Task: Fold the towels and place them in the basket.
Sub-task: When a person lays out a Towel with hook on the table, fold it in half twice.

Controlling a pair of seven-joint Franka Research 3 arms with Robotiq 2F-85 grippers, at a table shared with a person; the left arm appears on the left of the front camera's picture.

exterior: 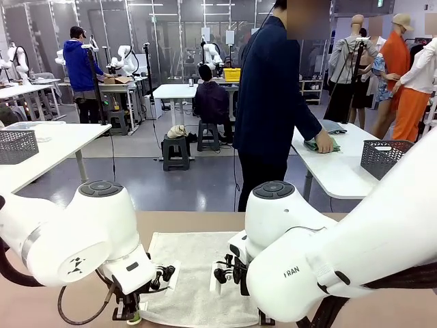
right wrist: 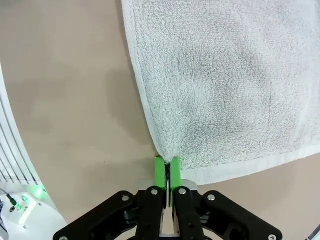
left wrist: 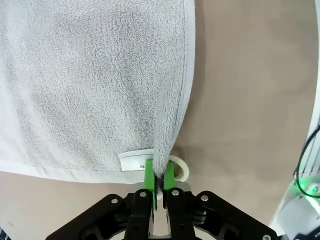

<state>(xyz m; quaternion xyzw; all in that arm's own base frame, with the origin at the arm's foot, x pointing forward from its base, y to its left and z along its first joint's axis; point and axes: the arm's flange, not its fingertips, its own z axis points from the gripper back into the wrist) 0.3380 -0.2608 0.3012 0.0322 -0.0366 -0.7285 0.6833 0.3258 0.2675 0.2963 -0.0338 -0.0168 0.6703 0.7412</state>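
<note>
Your left gripper [left wrist: 159, 172] pinches one near corner of the white towel [left wrist: 90, 75], and your right gripper [right wrist: 166, 165] pinches the other, likely so both corners can lift together for a fold. Beyond both grippers, the towel lies flat on the table [right wrist: 75, 75].

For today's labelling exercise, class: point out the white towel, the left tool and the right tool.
white towel [exterior: 194, 273], front view, middle of the flat cloth.
left tool [left wrist: 159, 174], left wrist view, midway where it pinches the hem.
right tool [right wrist: 167, 166], right wrist view, midway where it pinches the hem.
</note>
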